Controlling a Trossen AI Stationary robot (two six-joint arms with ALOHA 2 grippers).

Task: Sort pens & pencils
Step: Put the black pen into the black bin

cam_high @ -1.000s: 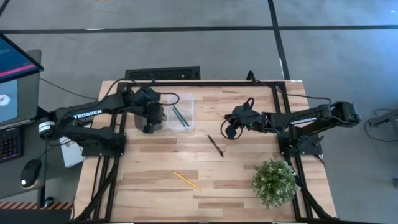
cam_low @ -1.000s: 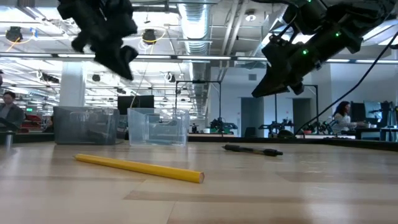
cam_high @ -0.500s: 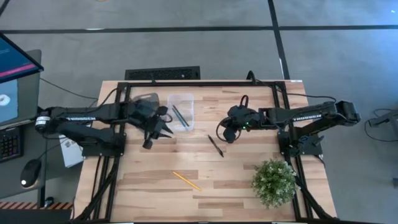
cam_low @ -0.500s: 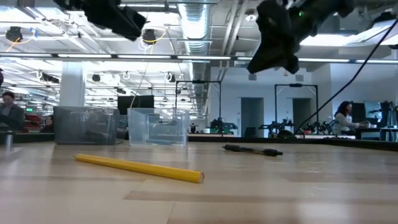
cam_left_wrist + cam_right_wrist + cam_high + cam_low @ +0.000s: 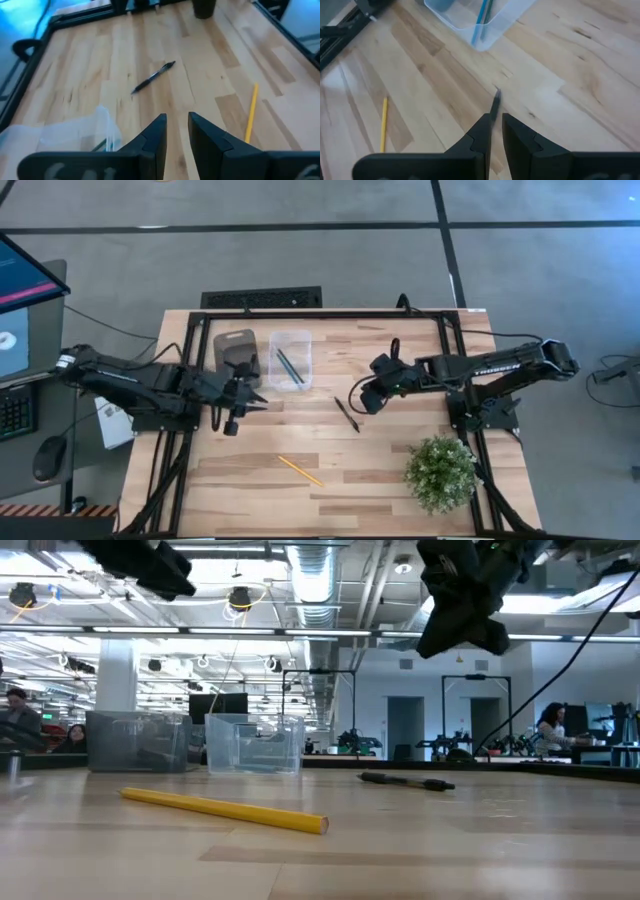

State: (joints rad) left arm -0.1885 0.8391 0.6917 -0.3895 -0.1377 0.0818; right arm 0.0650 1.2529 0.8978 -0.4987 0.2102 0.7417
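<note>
One black pen [image 5: 346,413] lies flat on the bench [image 5: 400,470], a little way from the clear bin [image 5: 290,359], on the side toward the plant [image 5: 440,471]. The yellow pencil [image 5: 300,470] lies farther from the clear bin, nearer the bench's front edge. Two pencils, one blue [image 5: 481,19], already lie in the clear bin, and a darker bin [image 5: 238,350] sits just beside it.

The right gripper [image 5: 368,401] hangs above the pen with nothing in its jaws, which are nearly closed with a thin gap. It should probably open wider, line up across the pen, then come straight down (slowly, so the pen does not roll).

The left gripper [image 5: 240,402] is moving near the darker bin, jaws slightly apart and empty.

There is lots of bare wood around the pen, and the bench's edges are well away.
</note>
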